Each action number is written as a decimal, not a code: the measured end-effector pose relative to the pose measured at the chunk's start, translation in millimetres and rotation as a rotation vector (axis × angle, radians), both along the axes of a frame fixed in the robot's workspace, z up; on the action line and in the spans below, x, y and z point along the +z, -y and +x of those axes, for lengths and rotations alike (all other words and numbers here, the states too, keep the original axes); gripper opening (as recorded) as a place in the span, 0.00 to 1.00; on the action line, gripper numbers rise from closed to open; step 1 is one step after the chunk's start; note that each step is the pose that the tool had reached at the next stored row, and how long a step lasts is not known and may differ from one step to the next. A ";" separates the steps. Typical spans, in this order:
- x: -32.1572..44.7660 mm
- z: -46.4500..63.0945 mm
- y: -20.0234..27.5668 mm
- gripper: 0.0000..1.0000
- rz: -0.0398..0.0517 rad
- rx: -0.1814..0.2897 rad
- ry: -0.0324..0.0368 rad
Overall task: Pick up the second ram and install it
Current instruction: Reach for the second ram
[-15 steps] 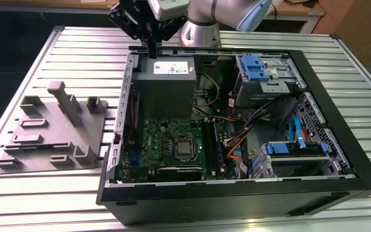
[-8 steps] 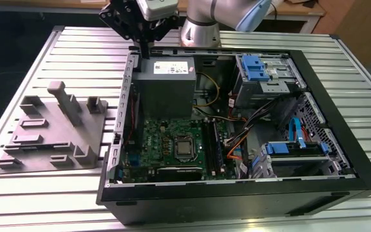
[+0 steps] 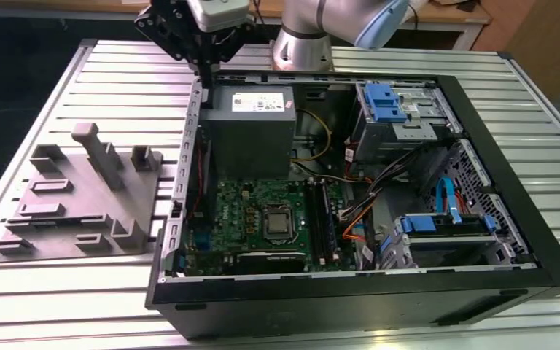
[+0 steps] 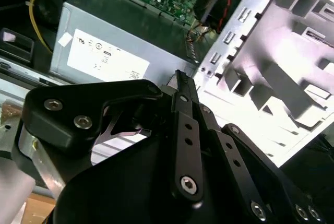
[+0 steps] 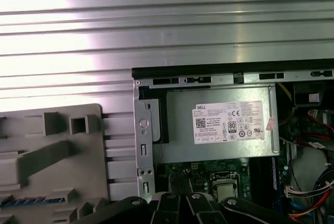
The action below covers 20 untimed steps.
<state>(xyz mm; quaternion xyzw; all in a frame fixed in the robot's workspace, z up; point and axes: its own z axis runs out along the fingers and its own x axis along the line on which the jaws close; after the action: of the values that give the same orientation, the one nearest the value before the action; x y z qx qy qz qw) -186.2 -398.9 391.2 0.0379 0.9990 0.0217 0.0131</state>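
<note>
One open computer case lies on the slatted metal surface. Inside are a grey power supply, a green motherboard, blue-tabbed drive cages and loose cables. Just beside the case, toward the exterior view's left, sits the grey fixture tray with its upright pegs. The arm reaches in from the far side. Its gripper points downward, tips just above the case rim at the corner by the power supply. The jaws are together, with nothing seen between them. In the first wrist view a narrow bluish strip, apparently the second ram, stands in a slot of the tray, well apart from the jaws.
</note>
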 end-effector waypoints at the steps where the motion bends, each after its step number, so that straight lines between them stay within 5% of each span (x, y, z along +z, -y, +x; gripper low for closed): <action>1: -0.1 -1.9 0.0 0.10 0.0000 0.000 0.0000; 20: -2.3 -44.5 0.0 0.10 0.0000 0.000 0.0000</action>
<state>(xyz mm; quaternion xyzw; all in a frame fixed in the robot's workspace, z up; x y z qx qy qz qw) -230.7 -398.9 388.9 0.0379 0.9990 0.0217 0.0131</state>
